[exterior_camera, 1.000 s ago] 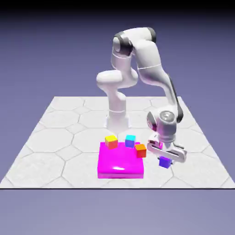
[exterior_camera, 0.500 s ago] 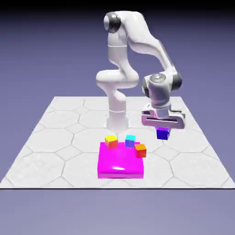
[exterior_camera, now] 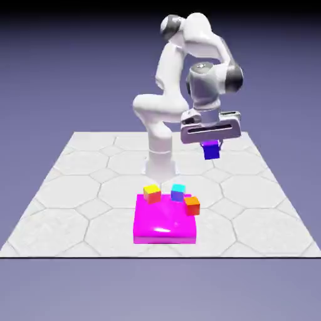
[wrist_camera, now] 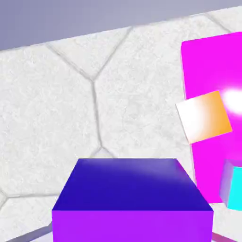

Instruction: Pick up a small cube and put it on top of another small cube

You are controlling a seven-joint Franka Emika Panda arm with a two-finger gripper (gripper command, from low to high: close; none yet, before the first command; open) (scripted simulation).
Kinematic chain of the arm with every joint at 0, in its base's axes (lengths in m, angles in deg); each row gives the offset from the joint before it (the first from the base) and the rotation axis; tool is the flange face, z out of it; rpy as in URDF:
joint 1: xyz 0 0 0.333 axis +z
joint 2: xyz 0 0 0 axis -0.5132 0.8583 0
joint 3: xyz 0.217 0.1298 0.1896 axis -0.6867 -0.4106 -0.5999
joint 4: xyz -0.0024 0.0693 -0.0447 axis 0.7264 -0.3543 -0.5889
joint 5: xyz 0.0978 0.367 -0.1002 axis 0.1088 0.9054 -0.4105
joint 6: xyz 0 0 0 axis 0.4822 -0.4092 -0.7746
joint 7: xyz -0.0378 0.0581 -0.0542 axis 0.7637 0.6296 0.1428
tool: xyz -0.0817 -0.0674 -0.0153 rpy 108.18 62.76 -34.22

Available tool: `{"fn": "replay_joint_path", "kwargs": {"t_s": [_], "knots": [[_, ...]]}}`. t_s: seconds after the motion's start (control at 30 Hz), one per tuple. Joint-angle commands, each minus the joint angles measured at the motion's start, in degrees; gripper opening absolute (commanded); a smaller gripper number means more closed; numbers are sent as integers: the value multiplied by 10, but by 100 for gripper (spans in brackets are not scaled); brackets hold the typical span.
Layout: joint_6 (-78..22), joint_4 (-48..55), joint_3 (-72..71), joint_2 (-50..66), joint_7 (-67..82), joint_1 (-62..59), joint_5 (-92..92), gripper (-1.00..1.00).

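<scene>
In the exterior view my gripper (exterior_camera: 211,145) hangs high above the table, shut on the small cube (exterior_camera: 211,150), a tiny one with deep blue and violet faces. It hovers behind and to the exterior view's right of the magenta slab (exterior_camera: 164,224). In the hand view the held small cube (wrist_camera: 132,198) fills the bottom and hides my fingertips. Three small cubes sit at the slab's edges: a yellow-topped one (exterior_camera: 151,192) and a cyan-topped one (exterior_camera: 178,192) at the far edge, and an orange one (exterior_camera: 192,205) at the exterior view's right edge. The hand view shows the orange cube (wrist_camera: 204,116) and the cyan-topped cube (wrist_camera: 233,186) on the slab (wrist_camera: 212,66).
The table (exterior_camera: 75,188) is grey-white with hexagon tiles. The robot's base column (exterior_camera: 160,160) stands behind the slab.
The gripper has shut on the small cube at table level beside the slab. The arm then lifted it high and slightly toward the exterior view's left.
</scene>
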Motion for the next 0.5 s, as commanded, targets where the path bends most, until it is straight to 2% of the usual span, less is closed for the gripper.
{"fn": "replay_joint_path", "kwargs": {"t_s": [0.0, 0.47], "knots": [[-15, -3, -13, -21, 21, -17, 9, -100], [-219, -38, -191, -311, 323, -261, 163, -100]]}}
